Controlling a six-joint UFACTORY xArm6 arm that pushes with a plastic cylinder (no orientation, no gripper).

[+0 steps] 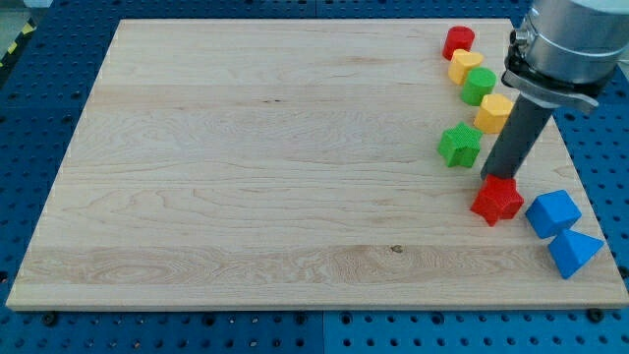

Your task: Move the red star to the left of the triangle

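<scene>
The red star (497, 201) lies near the right edge of the wooden board (246, 167), just left of the blue block (552, 212), with the blue triangle (573, 252) a little lower to the right. It is already on the triangle's left side but higher, so I judge it needs a short push toward the view's bottom, stopping level with the triangle. To do this well, I should press on the middle of the star's upper side, slowly, so it does not turn away or hit the blue block. My tip (494, 179) touches, or almost touches, the star's upper edge. I have no claw, only a rod, so nothing opens or closes. The green star (459, 146) is near, upper left.
</scene>
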